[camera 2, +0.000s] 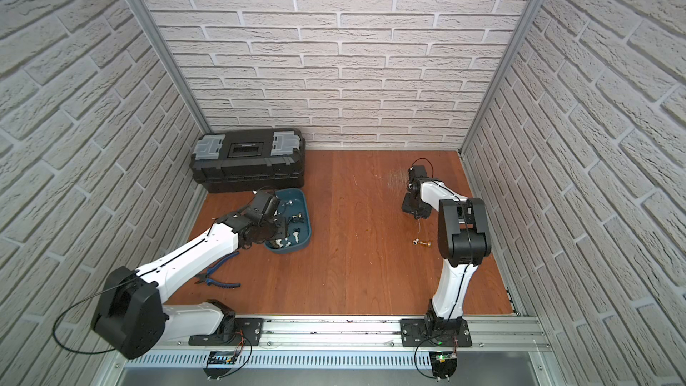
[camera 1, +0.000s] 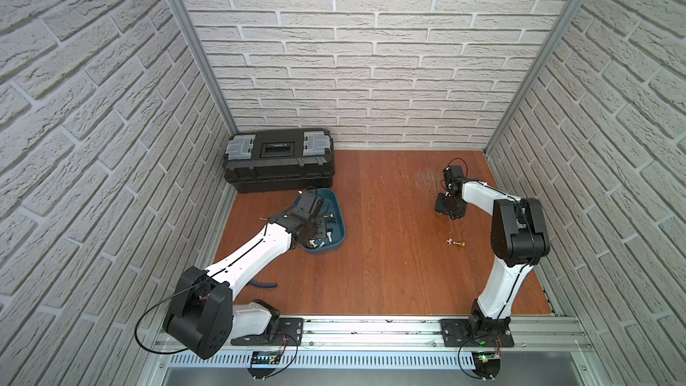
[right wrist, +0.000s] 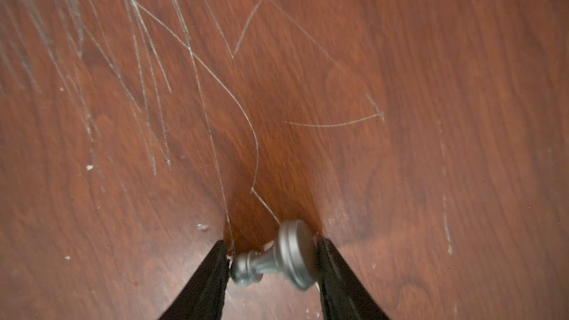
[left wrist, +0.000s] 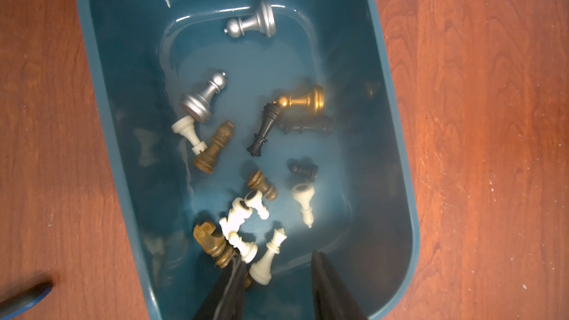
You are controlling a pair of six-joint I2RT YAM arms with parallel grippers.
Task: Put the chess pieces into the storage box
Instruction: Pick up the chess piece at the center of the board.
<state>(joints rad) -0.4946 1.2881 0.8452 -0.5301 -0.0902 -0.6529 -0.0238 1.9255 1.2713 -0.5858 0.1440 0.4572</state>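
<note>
The teal storage box lies under my left gripper, which hangs open over its near end with nothing between the fingers. Several chess pieces lie tipped over inside: a silver pawn, a gold pawn, a black piece, brown and white ones. Far to the right, my right gripper is closing on a silver-grey pawn, lengthwise between the fingers from head to base just above the wood. In both top views a small pale piece and a gold piece lie on the table near the right arm.
A black toolbox with grey latches stands behind the storage box at the back left. Blue-handled pliers lie beside the left arm. Pale scratches mark the wood ahead of the right gripper.
</note>
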